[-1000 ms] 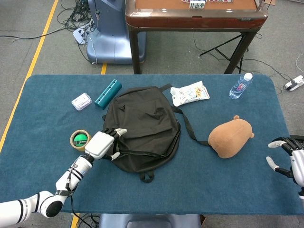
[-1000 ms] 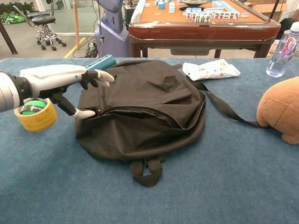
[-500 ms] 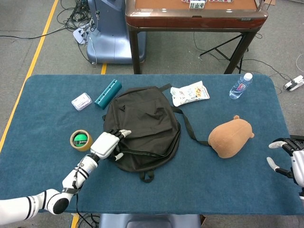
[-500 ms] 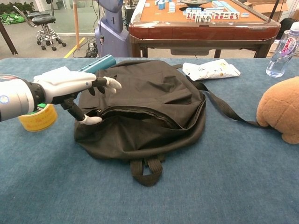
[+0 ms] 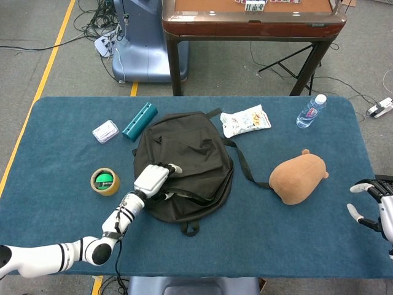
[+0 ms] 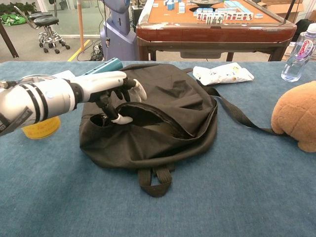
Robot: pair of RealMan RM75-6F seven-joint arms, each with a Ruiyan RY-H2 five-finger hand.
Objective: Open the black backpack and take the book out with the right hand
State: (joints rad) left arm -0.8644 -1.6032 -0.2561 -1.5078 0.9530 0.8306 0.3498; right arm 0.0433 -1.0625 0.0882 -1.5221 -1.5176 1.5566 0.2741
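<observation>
The black backpack (image 5: 187, 153) lies flat in the middle of the blue table, its zip mouth (image 6: 140, 116) gaping toward me. My left hand (image 5: 155, 179) is at the mouth's left end. Its thumb (image 6: 121, 119) sits inside the opening and its fingers (image 6: 132, 90) lie over the upper flap, so the flap's edge is held between them and lifted. No book shows; the inside is dark. My right hand (image 5: 373, 206) hovers at the table's far right edge with fingers spread, holding nothing, well away from the bag.
A yellow tape roll (image 5: 105, 181) sits left of the bag, with a teal tube (image 5: 139, 121) and a white box (image 5: 105, 131) behind it. A snack packet (image 5: 245, 120), water bottle (image 5: 311, 111) and brown plush toy (image 5: 299, 178) lie to the right. The bag's strap (image 5: 245, 167) trails toward the toy.
My left hand moved right from the bag's left edge into the zip mouth, and the upper flap lifted, widening the opening. The right hand stayed in place.
</observation>
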